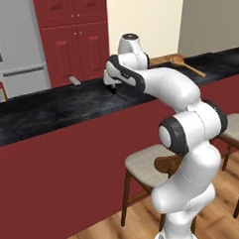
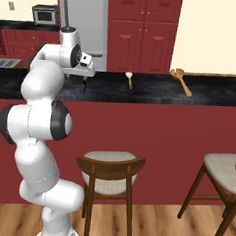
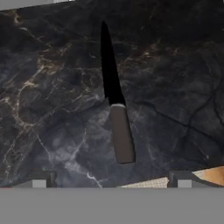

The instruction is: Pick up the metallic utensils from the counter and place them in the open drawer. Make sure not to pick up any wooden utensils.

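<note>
gripper [image 2: 84,84] over counter [image 2: 142,94] | wooden spoon [image 2: 182,81] right

I see a glossy, grey-veined black stone counter [image 3: 52,109] under a slim knife [image 3: 114,105], matt black blade, smooth grey handle.

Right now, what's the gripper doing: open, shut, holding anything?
Gripper: open, holding nothing, hovering over the knife that lies flat on the counter between its fingertips.
</note>
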